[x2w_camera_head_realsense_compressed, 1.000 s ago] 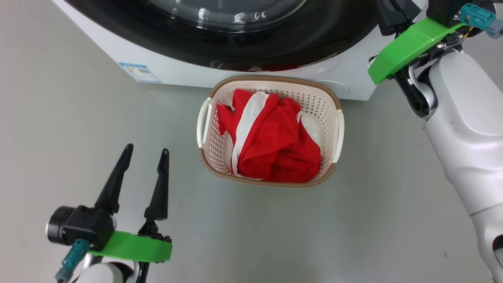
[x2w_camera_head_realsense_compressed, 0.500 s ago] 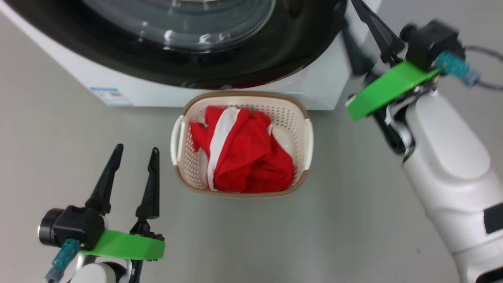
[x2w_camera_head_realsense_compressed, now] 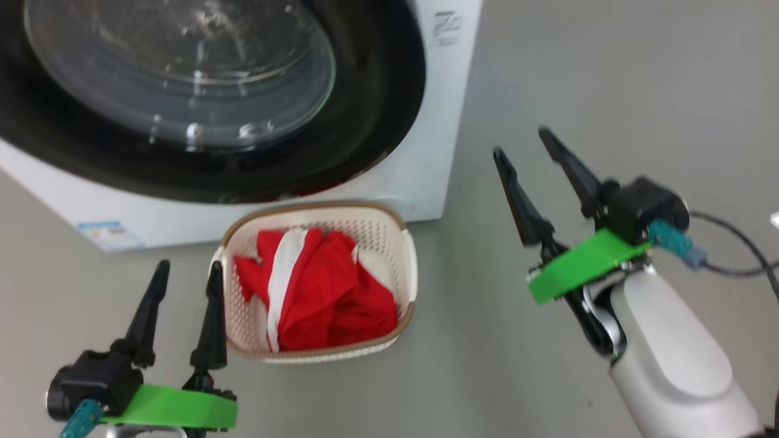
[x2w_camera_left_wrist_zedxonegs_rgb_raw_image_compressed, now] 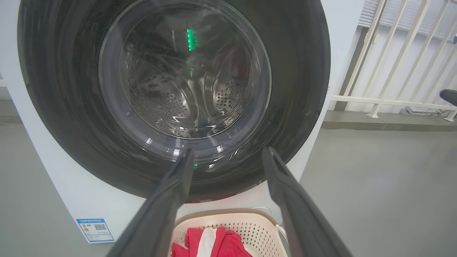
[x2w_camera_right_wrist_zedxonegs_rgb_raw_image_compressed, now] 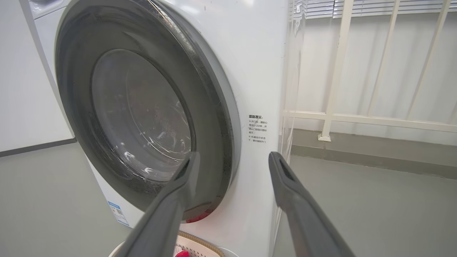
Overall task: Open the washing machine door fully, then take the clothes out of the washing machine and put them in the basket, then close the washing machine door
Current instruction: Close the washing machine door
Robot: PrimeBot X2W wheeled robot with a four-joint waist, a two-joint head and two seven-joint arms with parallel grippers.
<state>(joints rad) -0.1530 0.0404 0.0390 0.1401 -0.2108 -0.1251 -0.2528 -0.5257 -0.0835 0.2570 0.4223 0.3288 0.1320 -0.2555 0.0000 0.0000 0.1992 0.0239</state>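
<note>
Right pincer point(x2w_camera_head_realsense_compressed: 520, 141) aloft, fingers splayed — empty, left pincer point(x2w_camera_head_realsense_compressed: 188, 265) beside basket point(x2w_camera_head_realsense_compressed: 316, 356)

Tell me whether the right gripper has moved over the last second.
Yes. The right gripper has pulled back from the washing machine, whose front right corner it was against; it is now open over the floor to the machine's right.

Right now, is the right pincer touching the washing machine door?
Apart. The head view shows bare floor between the open right pincer and the washing machine door.
</note>
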